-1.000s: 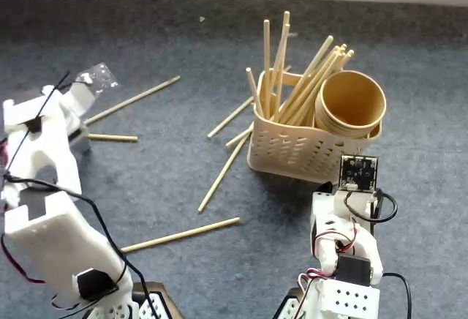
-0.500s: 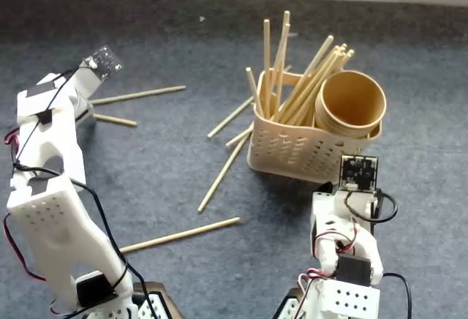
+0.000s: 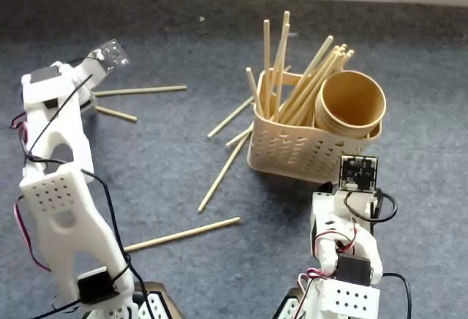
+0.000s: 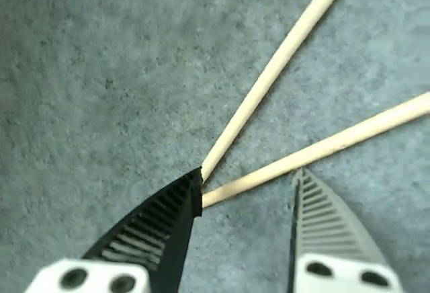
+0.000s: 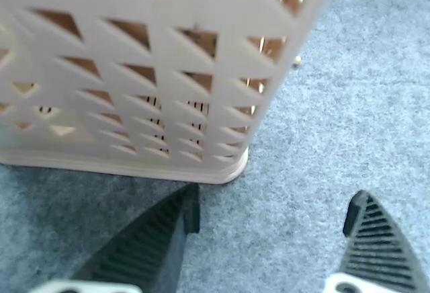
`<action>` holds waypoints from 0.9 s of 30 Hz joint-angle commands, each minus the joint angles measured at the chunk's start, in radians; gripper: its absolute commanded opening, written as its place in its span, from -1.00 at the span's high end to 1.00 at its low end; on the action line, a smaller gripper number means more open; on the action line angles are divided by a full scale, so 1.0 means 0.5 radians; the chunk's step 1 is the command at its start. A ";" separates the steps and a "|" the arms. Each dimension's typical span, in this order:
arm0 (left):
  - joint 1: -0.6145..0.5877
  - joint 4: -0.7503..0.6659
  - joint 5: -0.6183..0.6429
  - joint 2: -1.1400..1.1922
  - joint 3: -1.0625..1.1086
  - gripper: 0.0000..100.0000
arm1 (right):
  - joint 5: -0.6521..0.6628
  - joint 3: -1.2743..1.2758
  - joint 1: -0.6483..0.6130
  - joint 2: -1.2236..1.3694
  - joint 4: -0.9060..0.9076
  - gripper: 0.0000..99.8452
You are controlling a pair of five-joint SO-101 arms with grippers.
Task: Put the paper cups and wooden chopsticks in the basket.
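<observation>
The cream lattice basket stands right of centre and holds stacked paper cups and a bundle of upright wooden chopsticks. Two loose chopsticks lie at the far left, with the left arm right beside them. In the left wrist view my left gripper is open just above the carpet. The near ends of both chopsticks lie at its black fingertip. My right gripper is open and holds nothing, close before the basket's wall.
More chopsticks lie on the grey carpet: three fanned out left of the basket and one near the front. The right arm sits in front of the basket.
The left arm swung toward the far side. The two chopsticks by it shifted the same way, and the long one turned from diagonal to nearly level. The right arm kept still.
</observation>
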 commanded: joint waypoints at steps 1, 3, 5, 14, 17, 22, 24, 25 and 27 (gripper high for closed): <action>0.057 0.626 -0.163 0.097 -0.253 0.55 | -0.006 0.041 -0.008 0.008 -0.032 0.33; 0.051 0.807 -0.169 0.100 -0.428 0.55 | -0.006 0.041 -0.008 0.008 -0.032 0.33; 0.051 0.918 -0.104 0.091 -0.603 0.55 | -0.006 0.041 -0.008 0.008 -0.032 0.33; 0.164 0.991 0.068 0.103 -1.254 0.54 | -0.006 0.041 -0.008 0.008 -0.032 0.33; 0.170 0.810 0.190 0.103 -1.333 0.54 | -0.006 0.041 -0.008 0.008 -0.032 0.33; 0.170 0.482 0.319 0.106 -1.281 0.54 | -0.006 0.041 -0.008 0.008 -0.035 0.33; 0.170 0.374 0.365 0.106 -1.220 0.54 | -0.006 0.041 -0.008 0.008 -0.035 0.33; 0.170 0.295 0.451 0.106 -1.189 0.54 | -0.006 0.041 -0.008 0.008 -0.035 0.33; 0.158 0.077 0.583 0.106 -1.088 0.54 | -0.006 0.041 -0.008 0.008 -0.035 0.33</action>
